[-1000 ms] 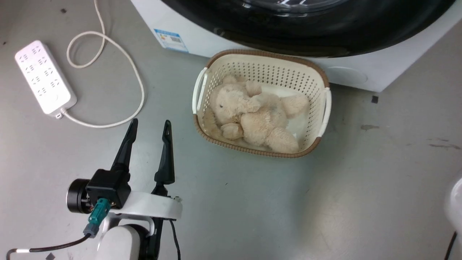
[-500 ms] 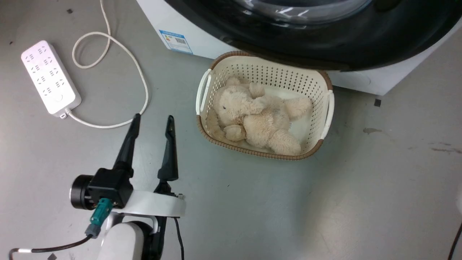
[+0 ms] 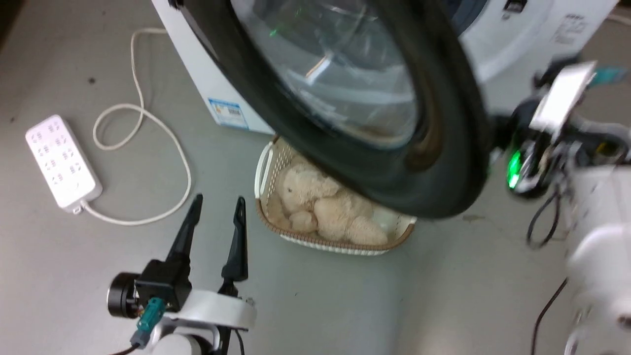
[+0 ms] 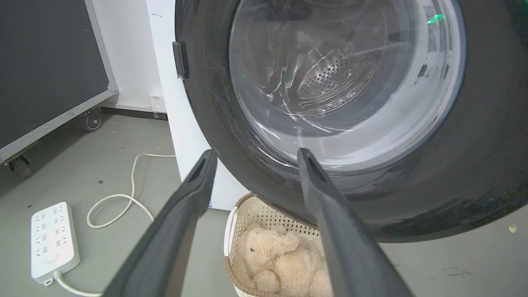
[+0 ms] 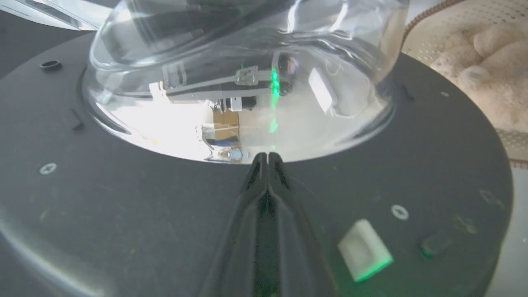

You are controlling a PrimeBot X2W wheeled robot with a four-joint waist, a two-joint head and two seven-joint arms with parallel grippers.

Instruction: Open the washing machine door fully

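Door partly open. The washing machine door [image 3: 345, 98] stands swung off the washing machine [image 3: 517, 44], its inner face directly ahead of the right gripper [image 5: 268, 155], whose fingers are pressed together at the glass bowl's base. The left gripper [image 3: 218, 199] is spread and empty, the door ahead of it. Outstanding: swing to full width.

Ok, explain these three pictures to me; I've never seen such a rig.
A wheeled robot with two arms, each ending in two long dark fingers. The head view looks down from its head: the left gripper is open and empty above the floor, where a white power strip and a basket with a teddy bear lie. The washing machine door, a black ring around bulging glass, stands swung out from the white washing machine. The left wrist view looks along that arm's fingers at the door's outer face. The right wrist view shows the right gripper, shut and empty, close against the door's inner face.
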